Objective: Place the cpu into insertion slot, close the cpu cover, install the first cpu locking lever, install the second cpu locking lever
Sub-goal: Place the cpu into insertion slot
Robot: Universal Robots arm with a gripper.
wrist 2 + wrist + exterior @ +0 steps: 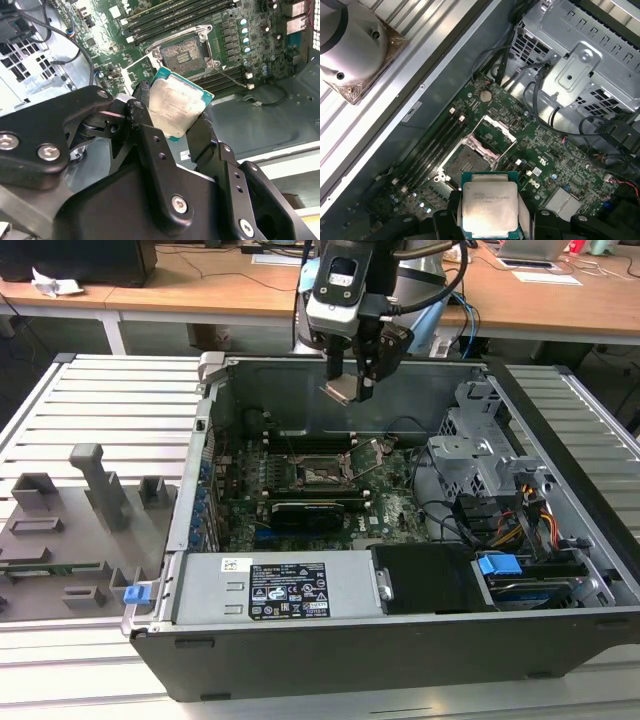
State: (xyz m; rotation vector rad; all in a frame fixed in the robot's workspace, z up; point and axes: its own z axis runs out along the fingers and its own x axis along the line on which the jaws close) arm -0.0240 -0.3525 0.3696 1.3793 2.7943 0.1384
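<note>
Wooden desks run along the back, and a slatted table carries an open case lying on its side. The gripper hangs above the case's far wall, well clear of the board. Its jaws are closed on the cpu, pinching two opposite edges.

The slot lies open below and nearer the camera. Beside it in the first wrist view, what looks like the cover is swung up, though I cannot be sure of its exact angle.

The cpu is slightly oblong, so it has a long axis. In the second wrist view its silvery top faces the wrist and its underside faces down toward the board. In the exterior view it hangs tilted rather than level. In the first wrist view its edges look turned relative to the slot's sides.

The main risks, as I judge them:
- **Tilt or turn:** if either remains at contact, a corner would land first and could bend the pins or leave the cpu sitting crooked on the rim.
- **Thin grip:** the jaws hold only the edges, so a knock against the raised cover or the case wall could shift the cpu or drop it.
- **Keying:** whether the notches match the slot is too small to tell.
</note>
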